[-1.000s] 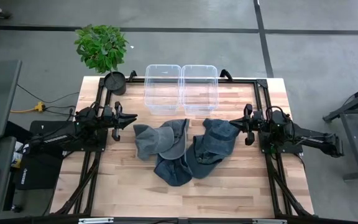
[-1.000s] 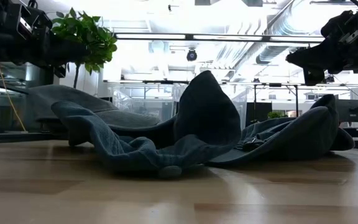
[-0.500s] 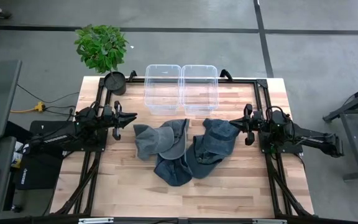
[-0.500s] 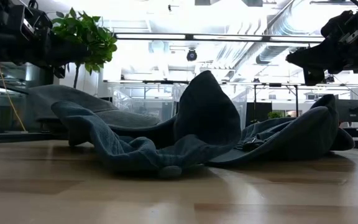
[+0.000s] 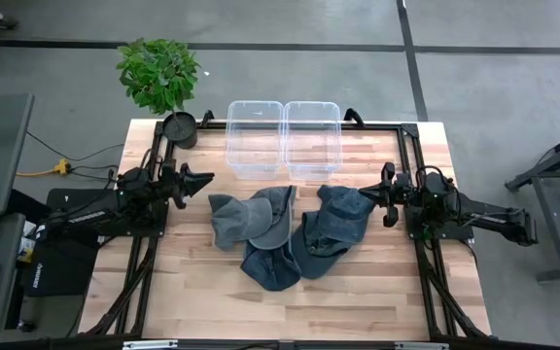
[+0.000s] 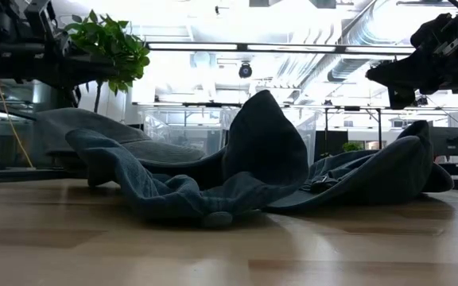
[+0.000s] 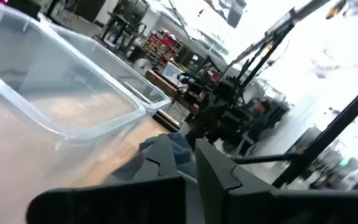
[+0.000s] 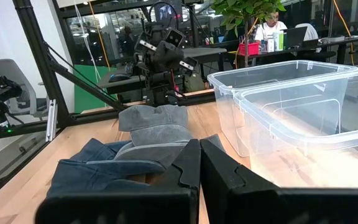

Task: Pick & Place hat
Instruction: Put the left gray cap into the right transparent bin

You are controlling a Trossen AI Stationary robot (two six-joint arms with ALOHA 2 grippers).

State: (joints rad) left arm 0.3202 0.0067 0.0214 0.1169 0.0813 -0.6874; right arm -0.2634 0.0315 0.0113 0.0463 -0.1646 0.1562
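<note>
A pile of denim hats lies in the middle of the table. A grey one [image 5: 236, 219] is on the left and darker blue ones [image 5: 331, 226] on the right and front; their brims and crowns overlap and rest on the wood [image 6: 213, 199]. My left gripper [image 5: 200, 179] hovers shut at the table's left, pointing level at the pile, a short way from the grey hat [image 7: 176, 146]. My right gripper [image 5: 363, 193] hovers shut at the right, level, close to the blue hats [image 8: 104, 165] without touching them.
Two clear plastic bins [image 5: 255, 136] [image 5: 313, 136] stand side by side at the table's far edge, behind the hats. A potted plant [image 5: 159, 73] stands at the far left corner. Bare wood [image 5: 192, 292] stretches along the near side of the table.
My left gripper has rolled about its own pointing line while staying in place above the table's left side. The hats and my right gripper have kept still.
</note>
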